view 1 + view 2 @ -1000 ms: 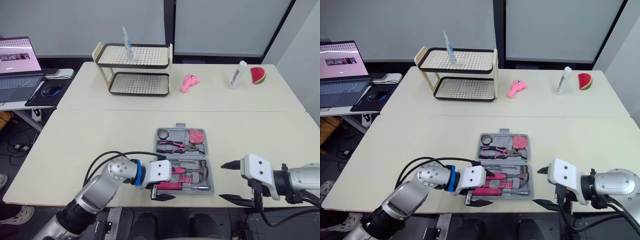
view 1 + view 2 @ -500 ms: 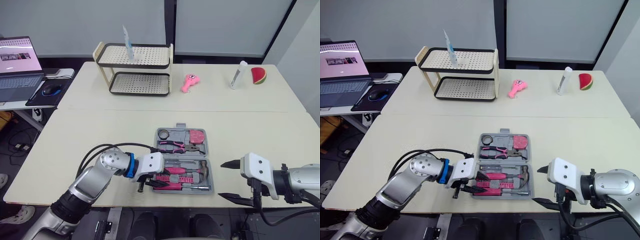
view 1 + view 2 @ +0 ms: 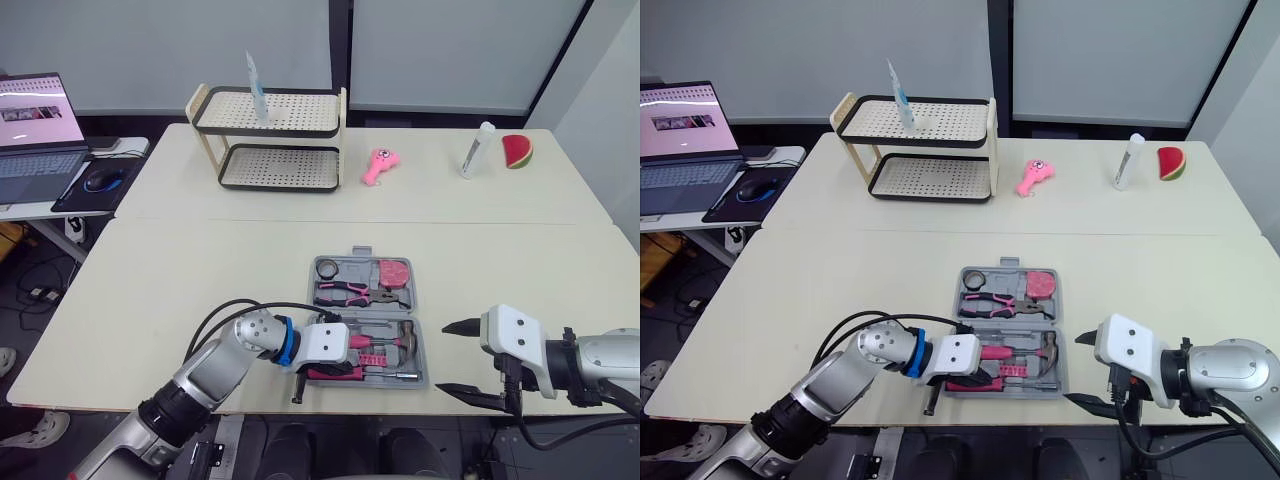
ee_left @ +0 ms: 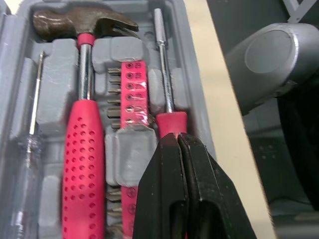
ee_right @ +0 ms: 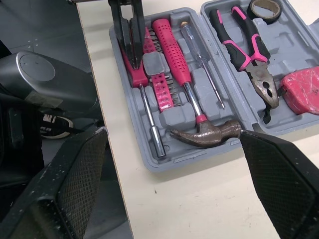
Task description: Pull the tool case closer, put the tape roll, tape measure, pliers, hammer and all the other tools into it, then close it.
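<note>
apparently seated the screwdriver [image 4: 166, 84] in the tool case [image 4: 192, 74] with left gripper [image 4: 178, 137] pressed together, right gripper [image 3: 443, 358] spread; needed closing next.

Lower left, a silver arm [image 3: 215, 365] is trailing black cables [image 3: 225, 312] past a blue ring [image 3: 284, 343]; left gripper [image 4: 178, 144] and right gripper [image 3: 460, 360] are wearing white housings.

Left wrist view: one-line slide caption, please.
Left gripper, shut, tips at the red-handled screwdriver in the open grey tool case, beside the bit strip and hammer.

Office or lab: pale tables [image 3: 200, 270], laptop [image 3: 38, 135] with mouse [image 3: 102, 181] (side desk)
</note>
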`<state>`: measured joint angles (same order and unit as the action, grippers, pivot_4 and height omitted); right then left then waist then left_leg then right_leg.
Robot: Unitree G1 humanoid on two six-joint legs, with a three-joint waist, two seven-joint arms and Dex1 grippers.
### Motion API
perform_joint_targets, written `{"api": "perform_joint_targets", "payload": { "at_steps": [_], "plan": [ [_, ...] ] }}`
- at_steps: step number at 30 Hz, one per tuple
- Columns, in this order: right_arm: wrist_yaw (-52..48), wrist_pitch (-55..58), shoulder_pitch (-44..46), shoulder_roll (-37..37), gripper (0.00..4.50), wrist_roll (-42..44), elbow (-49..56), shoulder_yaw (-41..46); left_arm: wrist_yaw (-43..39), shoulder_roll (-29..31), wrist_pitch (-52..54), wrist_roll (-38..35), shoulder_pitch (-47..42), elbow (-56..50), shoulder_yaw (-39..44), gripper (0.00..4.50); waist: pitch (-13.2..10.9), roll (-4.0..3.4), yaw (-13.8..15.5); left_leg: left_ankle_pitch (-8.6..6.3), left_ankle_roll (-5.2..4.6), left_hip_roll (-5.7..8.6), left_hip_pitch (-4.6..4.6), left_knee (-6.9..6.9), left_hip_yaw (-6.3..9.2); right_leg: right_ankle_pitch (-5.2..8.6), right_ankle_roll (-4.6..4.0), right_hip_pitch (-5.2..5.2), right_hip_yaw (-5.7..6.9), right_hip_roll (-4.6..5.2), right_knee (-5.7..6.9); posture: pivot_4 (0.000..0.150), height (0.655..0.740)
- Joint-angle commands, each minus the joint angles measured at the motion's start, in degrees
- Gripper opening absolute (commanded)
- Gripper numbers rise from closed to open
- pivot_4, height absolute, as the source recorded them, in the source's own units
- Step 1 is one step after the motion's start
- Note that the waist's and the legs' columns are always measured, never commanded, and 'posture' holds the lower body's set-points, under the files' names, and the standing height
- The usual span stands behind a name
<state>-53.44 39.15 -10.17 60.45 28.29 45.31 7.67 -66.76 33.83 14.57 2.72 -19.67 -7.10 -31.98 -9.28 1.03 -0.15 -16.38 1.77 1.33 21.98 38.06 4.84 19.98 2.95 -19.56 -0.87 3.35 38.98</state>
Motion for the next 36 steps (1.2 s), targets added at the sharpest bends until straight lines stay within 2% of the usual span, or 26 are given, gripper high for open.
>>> {"api": "perform_joint_targets", "payload": {
  "at_steps": [1,5,10,14,18,21,23,36],
  "plan": [
    [0.3,0.1,0.5,-0.1,4.5,0.8,2.1,0.5,0.5,0.9,-1.8,2.7,0.9,1.7,-1.5,0.01,0.0,-0.02,0.0,0.0,0.0,0.0,-0.01,0.0,0.0,0.0,0.0,0.0,0.0,0.0,0.0,0.15,0.7356],
    [0.4,0.0,0.6,-0.3,4.5,0.7,2.0,0.5,0.9,0.5,-0.6,-0.3,2.0,-0.2,1.7,0.01,0.0,-0.02,0.0,0.0,0.0,0.0,-0.04,0.0,-0.01,0.0,0.0,0.03,-0.01,0.0,0.0,0.15,0.7356],
    [1.4,-0.5,1.2,-1.1,4.5,-0.1,1.0,0.6,0.9,1.5,0.6,-9.6,4.0,-5.3,11.2,0.01,0.0,0.0,-0.1,0.0,0.0,-0.03,-0.02,-0.01,0.02,0.0,0.0,-0.01,-0.01,-0.01,0.01,0.15,0.7356],
    [7.3,-7.3,4.1,-5.9,4.5,-8.1,-5.7,-2.9,4.4,4.2,-0.7,-13.4,5.3,-2.3,22.7,0.01,0.0,0.01,-0.2,0.0,0.0,-0.03,-0.03,0.0,0.07,0.0,0.0,0.0,-0.01,0.0,0.01,0.15,0.7356],
    [10.0,-11.1,8.0,-8.2,3.57,-15.5,-14.5,-8.3,8.0,5.0,-6.7,-9.4,4.2,8.3,24.6,0.0,0.0,-0.04,-0.3,0.0,0.0,0.0,-0.11,-0.05,-0.02,0.0,0.0,-0.02,-0.01,0.0,0.01,0.15,0.7356],
    [11.1,-13.4,10.8,-9.4,2.53,-20.5,-20.1,-12.5,9.0,4.2,-10.3,-7.4,3.4,13.5,23.7,0.0,0.0,-0.02,-0.3,0.0,0.01,0.01,-0.06,-0.05,-0.05,0.0,0.0,-0.08,-0.01,0.01,0.01,0.15,0.7356],
    [12.5,-13.7,12.7,-11.4,2.12,-22.8,-23.2,-14.8,9.7,3.2,-12.2,-6.4,2.9,16.5,22.9,0.0,0.0,-0.02,-0.3,0.01,0.02,0.02,0.0,-0.04,-0.05,0.0,0.0,-0.14,-0.01,0.02,0.01,0.15,0.7356],
    [14.0,-16.2,19.7,-20.9,0.24,-30.6,-36.8,-23.0,10.6,-2.9,-19.1,-1.9,-1.6,27.4,18.5,0.0,0.0,-0.04,-0.6,0.02,0.04,0.0,0.01,-0.02,-0.08,0.0,0.0,-0.22,-0.02,0.01,0.11,0.15,0.7356]
  ]
}}
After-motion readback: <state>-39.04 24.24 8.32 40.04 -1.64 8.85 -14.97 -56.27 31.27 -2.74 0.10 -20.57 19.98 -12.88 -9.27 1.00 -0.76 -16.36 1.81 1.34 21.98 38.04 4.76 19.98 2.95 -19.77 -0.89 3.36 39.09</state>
